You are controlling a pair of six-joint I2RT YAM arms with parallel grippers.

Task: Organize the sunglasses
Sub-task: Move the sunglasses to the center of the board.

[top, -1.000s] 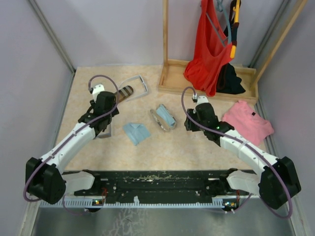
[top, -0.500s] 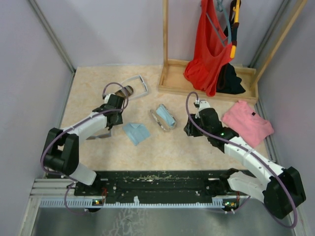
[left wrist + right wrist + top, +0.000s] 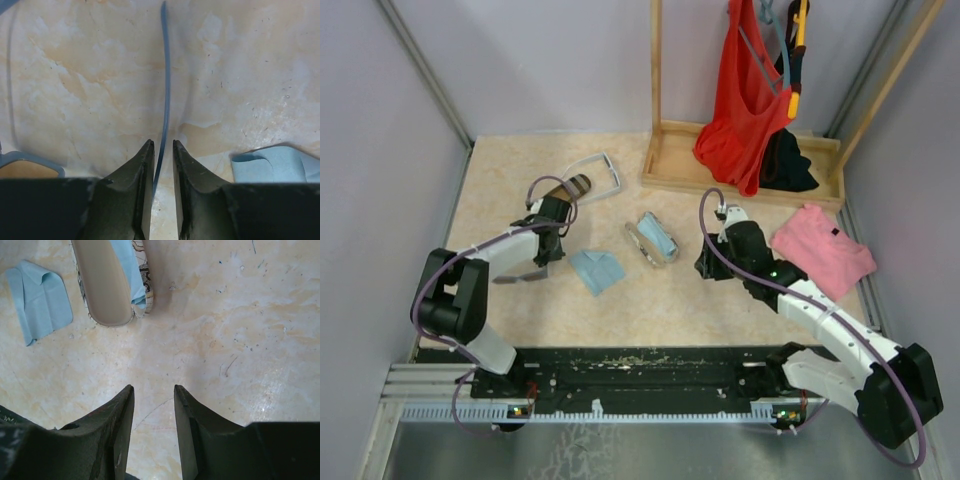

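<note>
Just narrowed the left gripper [image 3: 163, 142] from a wide spread to a slim gap around the thin arm of the dark wire sunglasses [image 3: 165, 75], lying on the counter [image 3: 75, 80] and running straight ahead from between its jaws. Cannot tell yet whether truly clamped or merely closing in, but reads as the start of the pick-up. Leaves the right gripper [image 3: 154, 387] spread and empty.

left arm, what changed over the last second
The left arm lowered the left gripper toward the counter; its jaws then narrowed around the thin arm of the sunglasses, with no pinch visible yet. The right gripper eased slightly nearer, jaws still apart. The folded blue cloth and the open case stayed put.
</note>
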